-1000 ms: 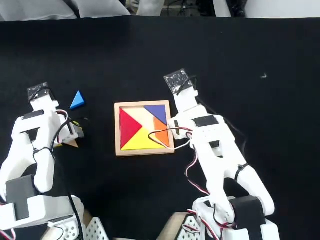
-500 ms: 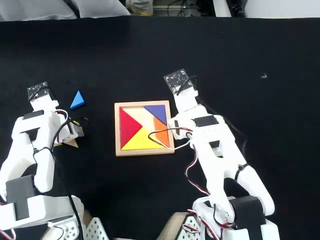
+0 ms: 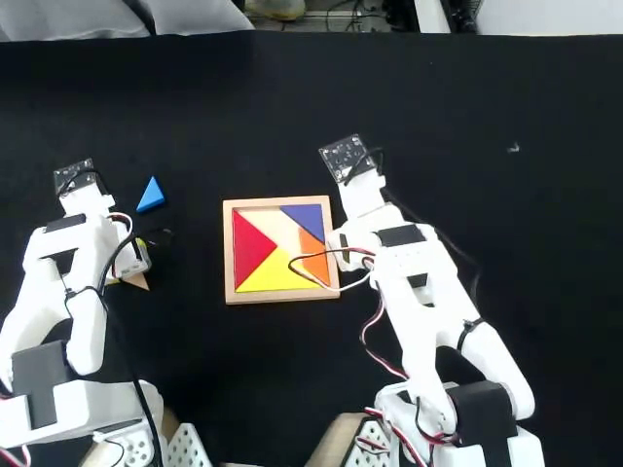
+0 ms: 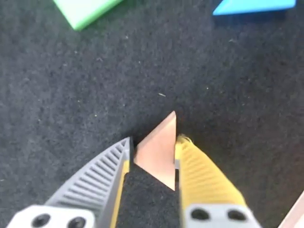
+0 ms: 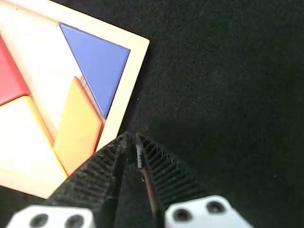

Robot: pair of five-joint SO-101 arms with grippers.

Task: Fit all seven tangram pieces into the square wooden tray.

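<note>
Bright even light, soft faint shadows

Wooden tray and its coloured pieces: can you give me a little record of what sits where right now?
Frame: wooden tray, mid black table, partly filled
Inside it: red triangle, yellow triangle, dark blue triangle, orange piece
Loose on the table: light blue triangle, green piece
Left arm: left tool shut on a tan triangle
Right arm: right tool shut, empty, next to the tray's rim
</note>
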